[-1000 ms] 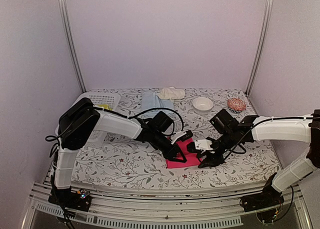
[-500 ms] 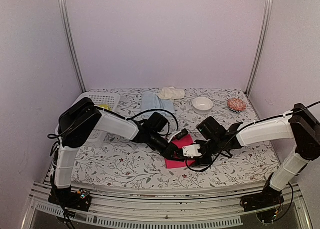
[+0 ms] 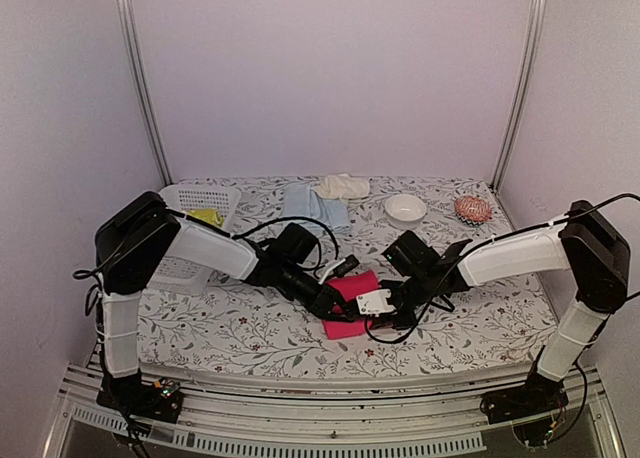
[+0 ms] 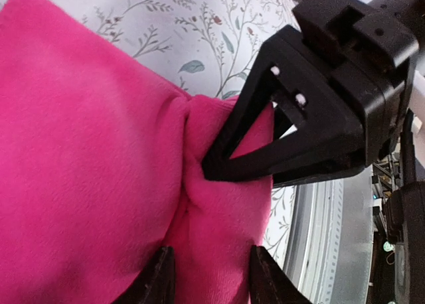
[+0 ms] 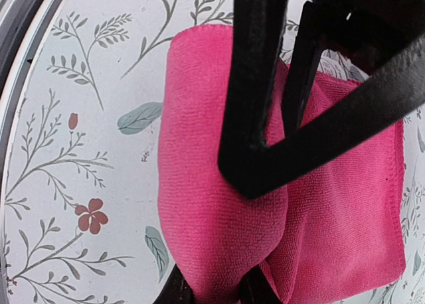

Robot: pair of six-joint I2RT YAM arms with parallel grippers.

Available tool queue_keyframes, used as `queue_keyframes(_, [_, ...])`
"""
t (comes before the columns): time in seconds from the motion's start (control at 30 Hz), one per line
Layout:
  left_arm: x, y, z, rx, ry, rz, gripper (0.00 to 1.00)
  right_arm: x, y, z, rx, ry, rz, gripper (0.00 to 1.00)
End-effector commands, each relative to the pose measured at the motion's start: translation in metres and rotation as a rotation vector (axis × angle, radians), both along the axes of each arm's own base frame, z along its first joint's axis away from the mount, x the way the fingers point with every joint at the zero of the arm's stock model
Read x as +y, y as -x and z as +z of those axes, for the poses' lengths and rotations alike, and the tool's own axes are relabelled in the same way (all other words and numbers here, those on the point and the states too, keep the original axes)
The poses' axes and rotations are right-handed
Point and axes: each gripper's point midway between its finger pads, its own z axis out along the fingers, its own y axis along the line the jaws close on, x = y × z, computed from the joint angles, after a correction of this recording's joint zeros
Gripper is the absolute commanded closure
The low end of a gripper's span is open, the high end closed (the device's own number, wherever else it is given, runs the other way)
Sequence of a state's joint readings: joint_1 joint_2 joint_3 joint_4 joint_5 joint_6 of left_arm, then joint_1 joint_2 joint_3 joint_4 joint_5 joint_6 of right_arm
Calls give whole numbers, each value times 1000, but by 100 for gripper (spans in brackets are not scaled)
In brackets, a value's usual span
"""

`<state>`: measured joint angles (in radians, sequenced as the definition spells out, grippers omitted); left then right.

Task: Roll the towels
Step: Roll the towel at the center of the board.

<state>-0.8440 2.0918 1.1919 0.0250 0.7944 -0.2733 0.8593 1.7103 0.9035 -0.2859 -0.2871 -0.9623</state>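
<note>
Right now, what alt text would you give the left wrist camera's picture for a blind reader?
A hot pink towel on a floral table covering fills most of the frame, its bunched fold pinched by the black right gripper. The fingertips of the left gripper straddle that fold at the bottom edge.

A pink towel [image 4: 86, 151] fills the left of the view, lying on the floral table [image 4: 199, 25]. The right claw [image 4: 211, 171] reaches in from the right, its tips pinched on a puckered fold. At the bottom edge the left claw [image 4: 209, 284] has its fingers apart, with towel bulging between them. A metal rail [image 4: 319, 237] lies beyond.
</note>
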Motion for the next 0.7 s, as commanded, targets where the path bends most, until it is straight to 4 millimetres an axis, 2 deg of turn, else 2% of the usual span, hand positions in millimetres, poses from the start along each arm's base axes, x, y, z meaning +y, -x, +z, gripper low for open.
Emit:
queue_keyframes(0.0, [38, -10, -24, -40, -162, 121, 58, -38, 59, -37, 311, 201, 17, 94])
queue_keyframes(0.07, [44, -13, -20, -93, -160, 160, 57, -41, 70, -42, 405, 235, -2, 95])
queue_keyframes(0.17, [54, -17, 6, -236, -126, 244, 57, -40, 84, -40, 546, 281, -23, 95])
queue_keyframes(0.27, [69, -24, 22, -365, -124, 362, 57, -39, 91, -37, 678, 330, -42, 95])
queue_keyframes(0.37, [85, -20, 45, -526, -116, 462, 56, -35, 93, -28, 810, 354, -53, 95])
queue_keyframes(0.5, [83, 16, 67, -736, -109, 435, 56, -24, 79, -19, 910, 354, -67, 95])
queue_keyframes(0.67, [85, 53, 72, -960, -158, 429, 56, -12, 56, -22, 1017, 369, -108, 95])
